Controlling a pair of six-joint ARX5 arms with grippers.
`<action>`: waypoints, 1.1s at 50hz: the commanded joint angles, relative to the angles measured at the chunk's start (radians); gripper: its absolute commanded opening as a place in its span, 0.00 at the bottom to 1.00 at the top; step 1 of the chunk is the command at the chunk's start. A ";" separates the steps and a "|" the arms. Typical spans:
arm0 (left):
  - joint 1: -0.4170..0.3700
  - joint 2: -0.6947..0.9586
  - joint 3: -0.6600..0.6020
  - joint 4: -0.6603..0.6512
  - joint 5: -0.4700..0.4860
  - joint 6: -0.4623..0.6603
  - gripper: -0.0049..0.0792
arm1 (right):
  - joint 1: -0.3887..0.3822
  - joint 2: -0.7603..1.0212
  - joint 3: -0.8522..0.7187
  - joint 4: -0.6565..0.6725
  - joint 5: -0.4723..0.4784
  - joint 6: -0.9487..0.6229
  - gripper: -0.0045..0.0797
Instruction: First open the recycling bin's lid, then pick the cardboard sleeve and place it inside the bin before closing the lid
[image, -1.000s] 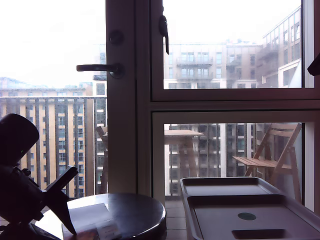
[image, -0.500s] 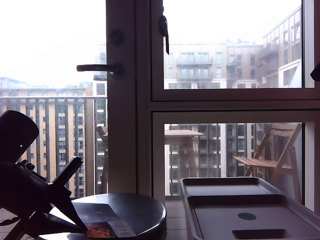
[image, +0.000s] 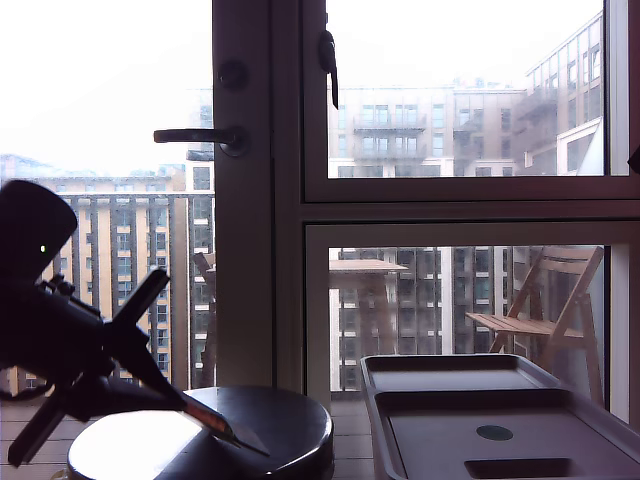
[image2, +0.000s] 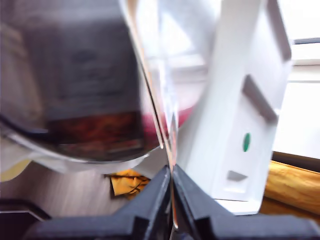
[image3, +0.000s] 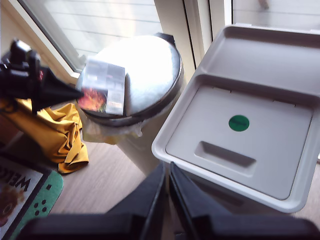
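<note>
My first gripper (image: 160, 388) is at the exterior view's left, shut on one end of the cardboard sleeve (image: 220, 425). The sleeve hangs tilted just above the round trash can (image: 295, 425). The first wrist view sees the sleeve (image2: 160, 100) edge-on between the shut fingers. From above, the sleeve (image3: 102, 90) shows its reddish-brown end and white label. The grey recycling bin (image: 610, 425) stands at the exterior view's right, its lid (image: 440, 440) down flat, green dot up. My second gripper (image3: 167, 192) hovers high over the lid (image3: 240, 145), shut with nothing in it.
Behind trash can and bin is a window wall with a door handle (image: 200, 135). A yellow cloth (image3: 55, 135) and a printed mat (image3: 25, 195) lie on the wooden floor beside the trash can. A folding chair (image: 545, 310) stands outside the glass.
My first gripper has closed on the sleeve and lifted it off the round trash can; arm and sleeve have risen and the sleeve now tilts. Bin and lid unchanged.
</note>
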 joint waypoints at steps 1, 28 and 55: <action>0.003 -0.011 0.000 -0.022 0.002 0.023 0.03 | 0.015 0.006 0.012 -0.003 0.000 -0.026 0.04; 0.003 -0.072 0.000 -0.092 0.000 0.055 0.03 | 0.158 0.273 0.012 0.078 0.188 -0.353 0.25; 0.003 -0.072 0.000 -0.085 -0.003 0.055 0.03 | 0.227 0.656 0.012 0.331 0.283 -0.961 0.33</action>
